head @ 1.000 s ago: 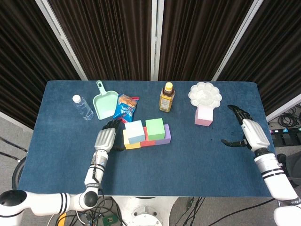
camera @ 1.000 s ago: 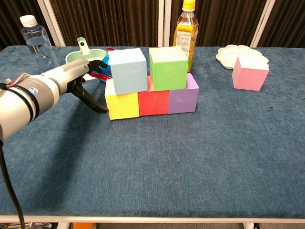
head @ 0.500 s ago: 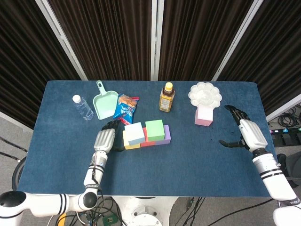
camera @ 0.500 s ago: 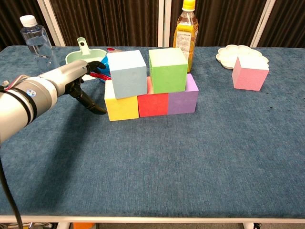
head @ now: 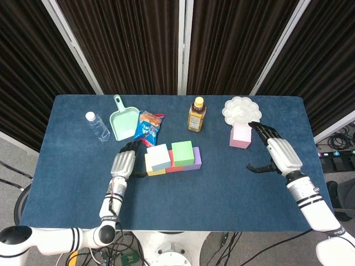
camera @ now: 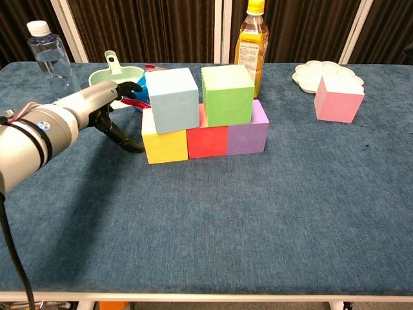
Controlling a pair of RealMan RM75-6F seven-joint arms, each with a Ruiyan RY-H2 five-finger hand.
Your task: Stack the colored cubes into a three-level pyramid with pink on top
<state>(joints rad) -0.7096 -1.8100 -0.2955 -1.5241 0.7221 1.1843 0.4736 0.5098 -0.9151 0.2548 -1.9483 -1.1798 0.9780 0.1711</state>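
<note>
Light blue cube (camera: 171, 99) hides the snack bag (camera: 139, 95); right hand outside chest view

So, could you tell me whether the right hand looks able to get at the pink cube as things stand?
Probably yes. The right hand is open beside the pink cube, with bare table between them. Only the white palette sits close, behind the cube.

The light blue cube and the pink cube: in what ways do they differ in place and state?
The light blue cube sits on the second level, resting on the yellow cube and red cube; the pink cube stands alone on the blue table. The left hand is beside the light blue cube; the open right hand is near the pink cube. Both look alike in size.
</note>
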